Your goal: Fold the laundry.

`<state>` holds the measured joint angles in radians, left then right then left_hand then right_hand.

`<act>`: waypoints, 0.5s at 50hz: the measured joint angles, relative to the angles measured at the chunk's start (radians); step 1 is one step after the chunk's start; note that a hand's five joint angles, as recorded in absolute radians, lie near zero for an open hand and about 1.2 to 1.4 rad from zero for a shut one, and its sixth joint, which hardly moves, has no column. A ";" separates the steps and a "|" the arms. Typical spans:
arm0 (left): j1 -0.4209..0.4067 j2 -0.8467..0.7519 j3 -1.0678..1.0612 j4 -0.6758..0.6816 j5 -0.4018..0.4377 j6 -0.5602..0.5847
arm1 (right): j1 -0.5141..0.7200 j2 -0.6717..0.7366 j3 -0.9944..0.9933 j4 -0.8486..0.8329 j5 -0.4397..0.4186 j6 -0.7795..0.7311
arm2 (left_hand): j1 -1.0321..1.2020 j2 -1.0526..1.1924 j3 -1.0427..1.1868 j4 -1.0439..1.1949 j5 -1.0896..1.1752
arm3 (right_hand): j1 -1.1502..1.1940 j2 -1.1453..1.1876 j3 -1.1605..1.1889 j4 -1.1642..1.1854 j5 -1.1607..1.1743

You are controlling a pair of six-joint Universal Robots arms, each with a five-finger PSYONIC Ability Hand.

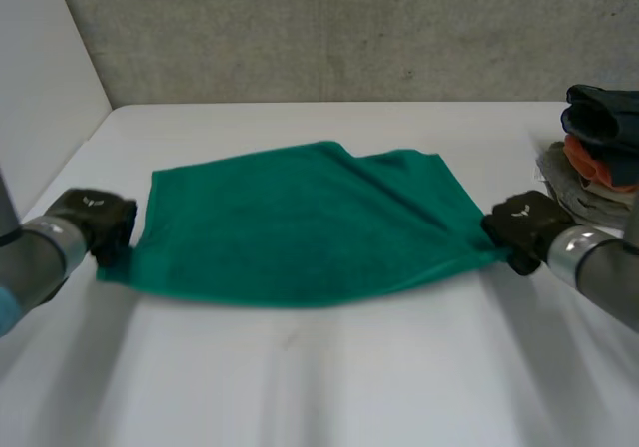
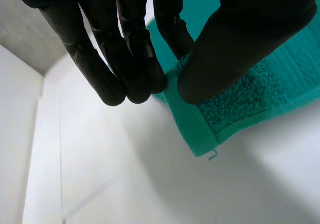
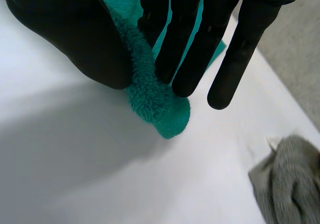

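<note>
The towel (image 1: 300,223) sits mid-table (image 1: 329,387), far edge lying down and the near edge stretched taut and looking a bit lifted. My guess is that's to get it flat and square for the first fold. Left hand (image 1: 95,223) pinches the near left corner between thumb and straight fingers, and right hand (image 1: 524,229) does the same on the near right corner, near the clothes pile (image 1: 599,158).

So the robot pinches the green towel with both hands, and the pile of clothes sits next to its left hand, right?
Not quite. The pile of clothes sits next to the right hand, not the left hand, as the head view shows. The rest holds: both hands pinch the green towel, each at a near corner.
</note>
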<state>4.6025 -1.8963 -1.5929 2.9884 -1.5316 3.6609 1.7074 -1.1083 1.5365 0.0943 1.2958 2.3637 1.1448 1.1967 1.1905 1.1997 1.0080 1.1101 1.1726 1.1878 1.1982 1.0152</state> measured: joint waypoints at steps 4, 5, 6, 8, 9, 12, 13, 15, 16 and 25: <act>0.044 0.070 -0.059 -0.123 0.027 0.096 | -0.041 -0.096 0.052 0.154 0.012 -0.072 | -0.001 0.000 0.000 0.000 0.000 | 0.000 0.000 0.000 0.000 0.000; 0.051 0.081 -0.069 -0.143 0.032 0.113 | -0.051 -0.118 0.067 0.194 0.014 -0.095 | -0.001 0.000 0.000 0.000 0.000 | 0.000 0.000 0.000 0.000 0.000; 0.066 0.107 -0.089 -0.188 0.045 0.154 | -0.066 -0.150 0.089 0.250 0.017 -0.131 | 0.000 0.000 0.000 0.000 0.000 | 0.000 0.000 0.000 0.000 0.000; 0.084 0.141 -0.115 -0.246 0.063 0.209 | -0.086 -0.194 0.123 0.327 0.018 -0.192 | 0.000 0.000 0.000 0.000 0.000 | 0.000 0.000 0.000 0.000 0.000; 0.088 0.149 -0.121 -0.260 0.068 0.223 | -0.091 -0.204 0.131 0.343 0.017 -0.208 | 0.000 0.000 0.000 0.000 0.000 | 0.000 0.000 0.000 0.000 0.000; 0.106 0.195 -0.148 -0.335 0.098 0.302 | -0.110 -0.252 0.171 0.406 0.008 -0.295 | 0.000 0.000 0.000 0.000 0.000 | 0.000 0.000 0.000 0.000 0.000; 0.108 0.204 -0.151 -0.349 0.104 0.317 | -0.113 -0.258 0.176 0.409 0.005 -0.311 | 0.000 0.000 0.000 0.000 0.000 | 0.000 0.000 0.000 0.000 0.000; 0.107 0.211 -0.145 -0.357 0.113 0.338 | -0.113 -0.254 0.172 0.395 0.000 -0.320 | 0.000 0.000 0.000 0.000 0.000 | 0.000 0.000 0.000 0.000 0.000; 0.103 0.207 -0.134 -0.351 0.116 0.345 | -0.110 -0.244 0.162 0.376 -0.002 -0.313 | 0.000 0.000 0.000 0.000 0.000 | 0.000 0.000 0.000 0.000 0.000; 0.038 0.023 0.096 -0.206 0.055 0.267 | -0.047 -0.054 -0.020 0.108 0.009 -0.098 | 0.000 0.000 0.000 0.000 0.000 | 0.000 0.000 0.000 0.000 0.000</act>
<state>4.6401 -1.8732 -1.4967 2.7827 -1.4770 3.9282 1.6601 -1.1620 1.5161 0.2023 1.3049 2.2656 1.1448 1.1967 1.1905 1.1997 1.0080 1.1101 1.1726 1.1878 1.1983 1.0150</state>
